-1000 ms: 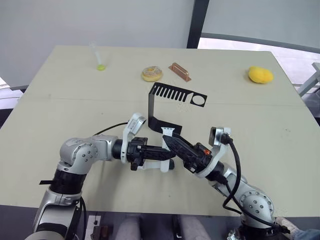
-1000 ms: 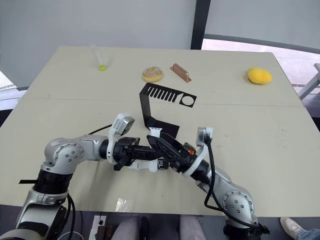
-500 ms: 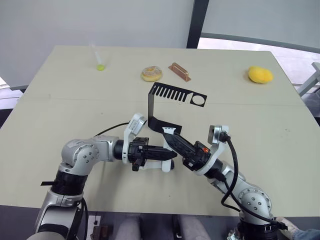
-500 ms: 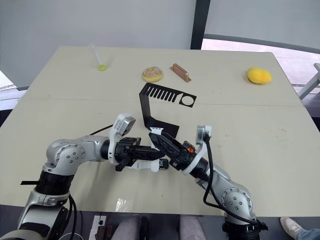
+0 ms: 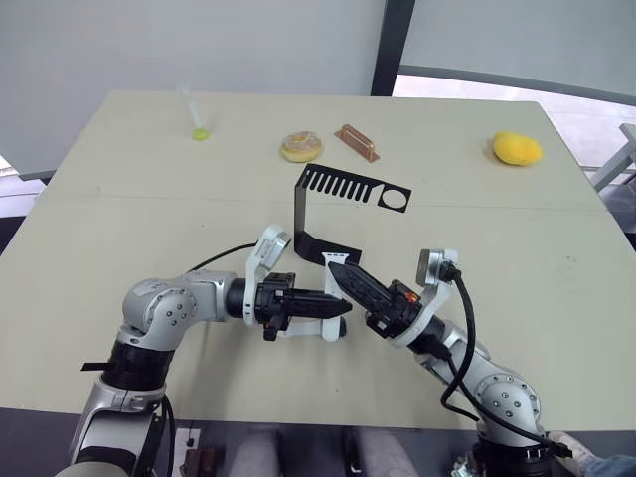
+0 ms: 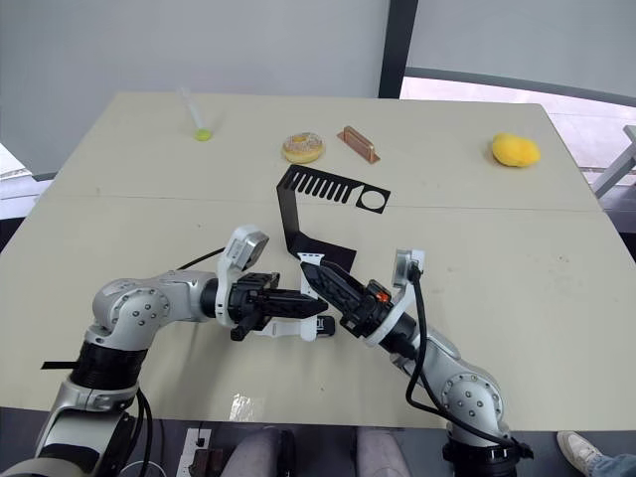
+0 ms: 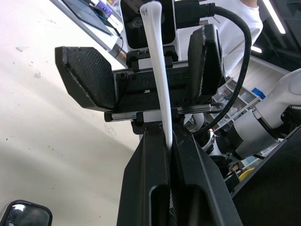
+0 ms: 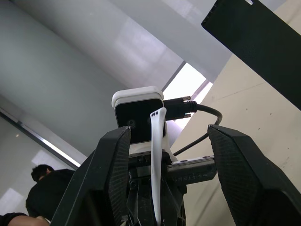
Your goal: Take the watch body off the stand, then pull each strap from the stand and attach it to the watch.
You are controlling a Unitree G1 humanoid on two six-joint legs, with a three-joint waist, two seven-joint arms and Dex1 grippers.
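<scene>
Left gripper [image 5: 333,307]: fingers pressed together on a white strap [image 7: 157,94], seen edge-on in the left wrist view as a thin band running up out of the closed fingers [image 7: 150,165]. In the head views more white shows below these fingers, with a small dark piece at its right end; I cannot tell whether that piece is the watch body.

Right gripper [image 5: 343,276]: fingers part open, aimed up and toward the left gripper, tips near it but apart. A small white piece sits at the tips, against the foot of the stand [image 5: 310,204]. In the right wrist view a white strap [image 8: 156,141] with small holes near its end stands up between the fingers [image 8: 110,179], which spread wide on either side of it; that gripper does not pinch it.

Both grippers meet over the near middle of the table [image 5: 119,219], just in front of the stand. Stand is upright, black, slotted top plate with a round hole reaching right.

Far edge of table, well apart from the work: small yellow-green object [image 5: 201,133], doughnut [image 5: 301,146], brown block [image 5: 357,141], yellow fruit [image 5: 517,149].

A person in dark clothing [image 8: 44,200] shows in the right wrist view's background.
</scene>
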